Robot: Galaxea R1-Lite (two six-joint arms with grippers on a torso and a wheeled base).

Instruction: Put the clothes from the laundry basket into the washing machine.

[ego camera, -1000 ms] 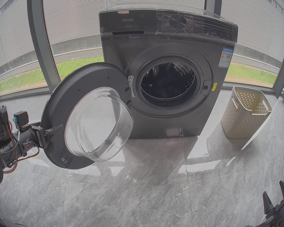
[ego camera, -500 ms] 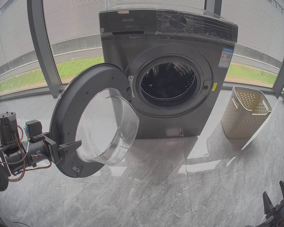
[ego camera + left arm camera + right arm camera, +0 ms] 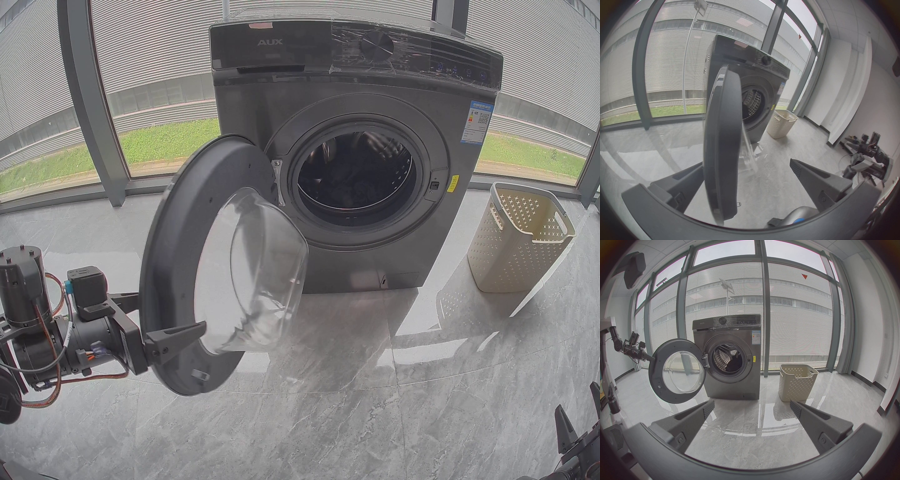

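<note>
The grey washing machine (image 3: pixel 356 81) stands with its round door (image 3: pixel 187 250) swung partly out, glass bowl (image 3: pixel 256 269) facing the drum. Dark clothes (image 3: pixel 350 181) lie inside the drum. My left gripper (image 3: pixel 172 312) is open and straddles the door's lower outer rim; in the left wrist view the door (image 3: pixel 723 140) stands edge-on against one finger (image 3: pixel 684 184). The cream laundry basket (image 3: pixel 522 237) sits on the floor right of the machine, its perforated inner walls bare. My right gripper (image 3: pixel 752 402) is open and holds nothing, low at the head view's right (image 3: pixel 578 431).
Glossy grey tiled floor (image 3: pixel 350 400) spreads in front of the machine. Window frames (image 3: pixel 87 106) and glass run behind it. A white wall (image 3: pixel 850 93) lies to the right of the basket (image 3: pixel 781 123).
The door has swung from wide open toward the drum opening. My left gripper moved right and nearer with the door's rim. Right gripper and basket stayed put.
</note>
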